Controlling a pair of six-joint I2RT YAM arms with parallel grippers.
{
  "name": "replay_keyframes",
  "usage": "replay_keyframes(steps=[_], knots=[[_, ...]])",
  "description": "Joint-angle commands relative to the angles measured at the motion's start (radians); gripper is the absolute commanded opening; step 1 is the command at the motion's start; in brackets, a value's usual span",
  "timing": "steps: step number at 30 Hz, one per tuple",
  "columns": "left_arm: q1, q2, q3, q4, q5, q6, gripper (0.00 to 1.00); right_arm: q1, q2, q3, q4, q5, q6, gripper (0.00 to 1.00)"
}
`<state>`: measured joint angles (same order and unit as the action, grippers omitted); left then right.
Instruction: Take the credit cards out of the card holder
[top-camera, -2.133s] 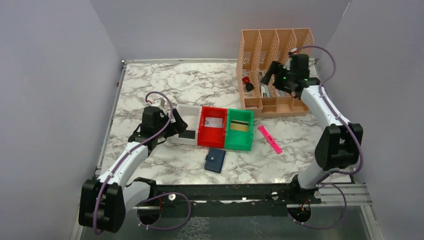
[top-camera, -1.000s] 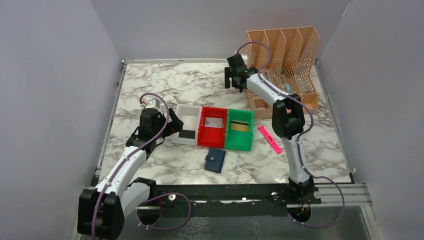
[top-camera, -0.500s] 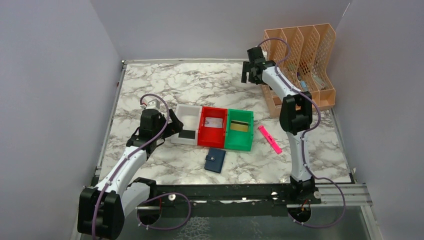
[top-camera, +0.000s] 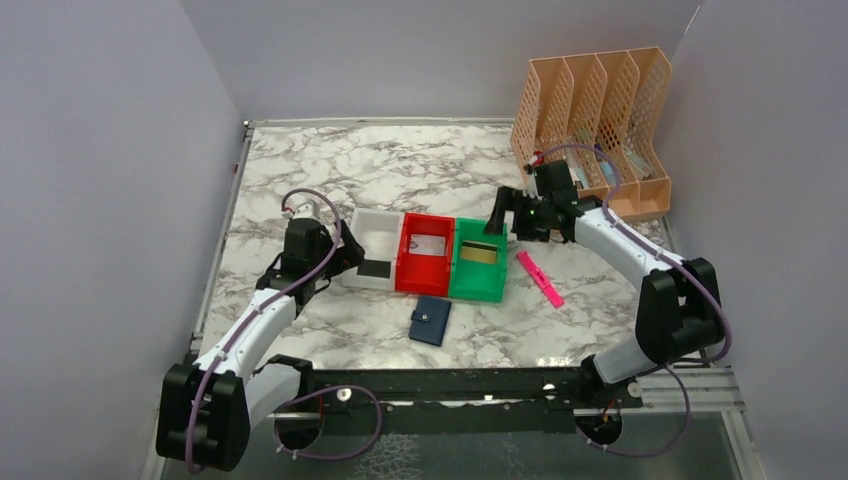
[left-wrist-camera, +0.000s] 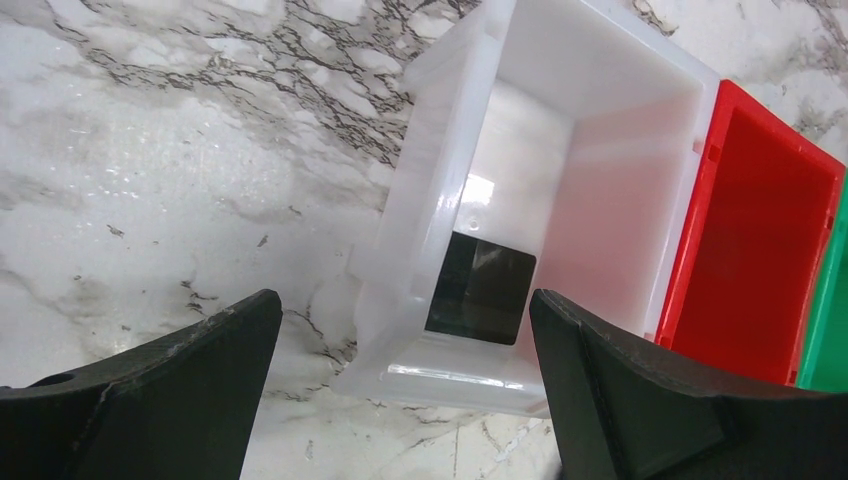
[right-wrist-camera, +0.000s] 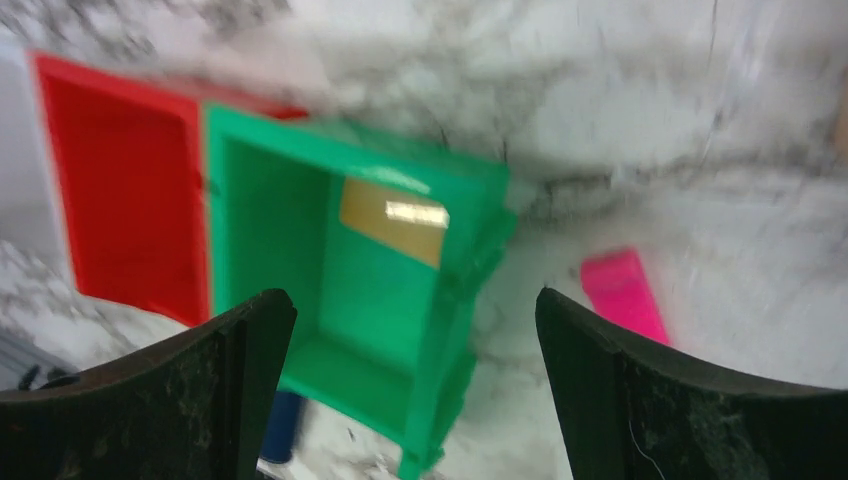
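Navy-blue folding card holder (top-camera: 430, 321) lies shut before the plastic bins (top-camera: 404, 270) (cards apparently sorted, one apiece). The left gripper (left-wrist-camera: 400, 305) gapes empty over the white bin (left-wrist-camera: 440, 180) and its black plastic card (left-wrist-camera: 480, 298). The right gripper (right-wrist-camera: 415, 300), likewise spread, overlooks a blurred, seemingly tan-gold card (right-wrist-camera: 392, 220) in the green bin (right-wrist-camera: 270, 230).

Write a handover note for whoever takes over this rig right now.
Left gripper: open, empty, at the white bin.
Right gripper: open, empty, near the green bin.
Black card in the white bin, silvery card in the red bin, tan-gold card in the green bin.
Card holder lies folded shut on the table, in front of the bins.
Done: three cards out.
Left: cannot see whether any remain inside, so open it and check.
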<state>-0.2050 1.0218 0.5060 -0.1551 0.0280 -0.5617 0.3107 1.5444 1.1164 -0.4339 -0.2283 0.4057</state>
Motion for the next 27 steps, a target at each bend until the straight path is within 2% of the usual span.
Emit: replay_keyframes(steps=[1,6,11,18,27], knots=[[-0.002,-0.009,0.031,0.018,-0.110,-0.011,0.99,0.002,-0.078,-0.227,0.061,-0.075,0.077,0.97],[-0.002,0.017,0.035,0.073,-0.138,0.010,0.99,0.002,-0.116,-0.345,0.101,-0.103,0.065,0.97],[-0.003,0.100,0.029,0.155,0.017,0.027,0.99,0.002,-0.051,-0.322,0.150,-0.240,0.067,0.96],[-0.004,0.217,0.036,0.222,0.201,0.039,0.97,0.002,0.067,-0.152,0.180,-0.301,0.063,0.90],[-0.004,0.332,0.102,0.329,0.270,0.013,0.97,0.002,0.246,0.085,0.108,-0.299,-0.004,0.90]])
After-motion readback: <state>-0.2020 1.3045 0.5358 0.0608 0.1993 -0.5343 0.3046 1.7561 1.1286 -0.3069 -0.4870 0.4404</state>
